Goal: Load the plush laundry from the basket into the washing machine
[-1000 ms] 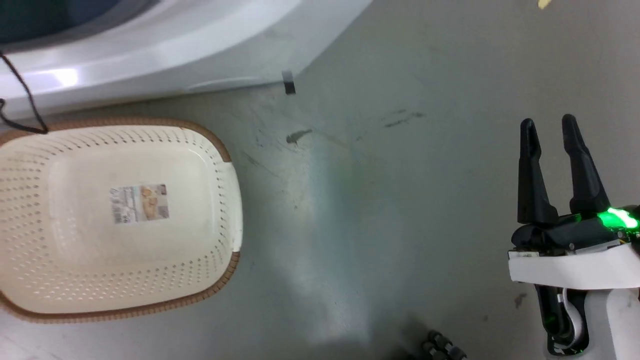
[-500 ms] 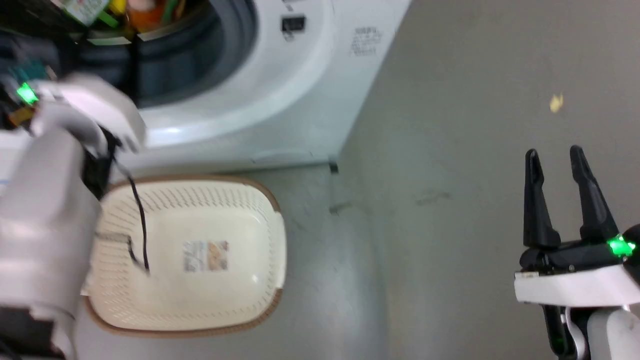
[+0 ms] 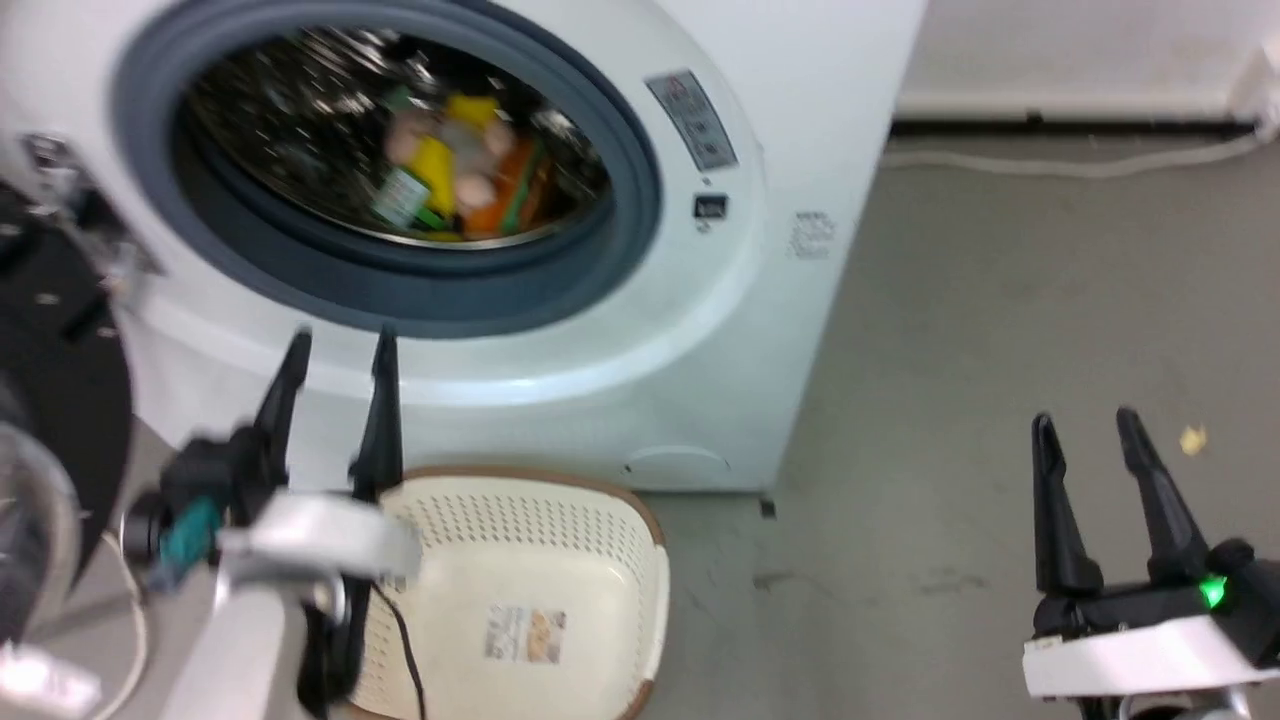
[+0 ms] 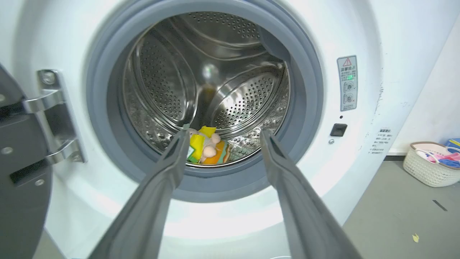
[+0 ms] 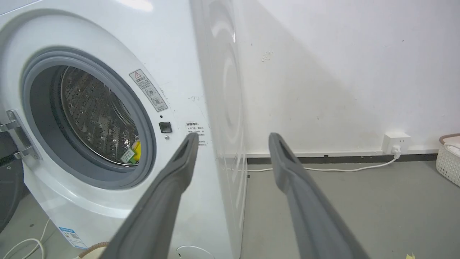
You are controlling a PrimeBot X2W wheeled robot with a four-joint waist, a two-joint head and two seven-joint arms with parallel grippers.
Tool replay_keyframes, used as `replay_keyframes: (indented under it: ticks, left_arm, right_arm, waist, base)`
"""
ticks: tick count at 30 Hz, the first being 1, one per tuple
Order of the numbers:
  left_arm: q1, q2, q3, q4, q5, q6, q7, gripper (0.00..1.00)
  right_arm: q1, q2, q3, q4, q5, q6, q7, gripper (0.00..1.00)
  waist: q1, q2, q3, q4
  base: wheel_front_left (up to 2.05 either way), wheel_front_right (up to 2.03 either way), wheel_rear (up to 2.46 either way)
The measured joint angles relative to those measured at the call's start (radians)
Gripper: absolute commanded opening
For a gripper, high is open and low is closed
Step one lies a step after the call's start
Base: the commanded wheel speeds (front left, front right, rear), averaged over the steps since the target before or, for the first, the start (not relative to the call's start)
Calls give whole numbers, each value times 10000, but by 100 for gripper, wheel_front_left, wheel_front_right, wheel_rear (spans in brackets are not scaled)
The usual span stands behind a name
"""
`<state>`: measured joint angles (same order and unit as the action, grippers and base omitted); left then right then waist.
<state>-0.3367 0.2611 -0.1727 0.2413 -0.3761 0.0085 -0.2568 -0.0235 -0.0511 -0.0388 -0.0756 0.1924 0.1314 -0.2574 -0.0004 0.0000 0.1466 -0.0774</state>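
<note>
Plush laundry [image 4: 205,149] lies in the washing machine [image 3: 600,330] drum [image 4: 161,90] — left tool [image 3: 342,340] and right tool [image 3: 1087,425] both spread, empty. Best to draw the left tool straight back, clear of the basket [image 3: 560,560].

Left gripper [image 3: 342,342] and right gripper [image 3: 1085,422]: long dark fingers [image 3: 1058,520], white cuffs [image 3: 1130,655]; green lamp [image 3: 1213,592] on right.

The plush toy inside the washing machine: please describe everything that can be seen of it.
The plush toy is small and soft-looking: a beige, pig-like figure with yellow parts on an orange base with green trim. A green-and-white paper tag shows at its side. It lies loose at the front bottom of the steel drum, just behind the grey gasket, resting on the perforated metal. Which way it faces is unclear.
</note>
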Motion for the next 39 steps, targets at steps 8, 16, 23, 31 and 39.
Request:
replay_keyframes:
  ticks: [8,16,23,31,39]
  left_arm:
    - [2642,-663,316,-1384,581,535,-6,100]
    - [3622,-640,-84,-1170,1110,328,-6,100]
    - [3835,-961,36,-1185,1356,426,-6,100]
    - [3855,-968,42,-1187,1367,414,15,0]
    - [3853,-995,128,-1220,1465,412,192,0]
  right_arm:
    - [781,0,123,339,10,0,0,100]
    - [1195,4,514,717,23,0,-2,100]
    - [1303,2,640,949,75,0,-2,100]
    - [1352,2,662,1009,98,0,12,0]
    - [1340,2,652,1007,8,0,184,0]
  waist:
    - [1,0,-1038,613]
    - [3,0,-1466,798]
    - [4,0,-1570,827]
    - [4,0,-1579,857]
    - [4,0,-1572,851]
  base:
    - [0,0,0]
    - [0,0,0]
    - [0,0,0]
    - [0,0,0]
    - [0,0,0]
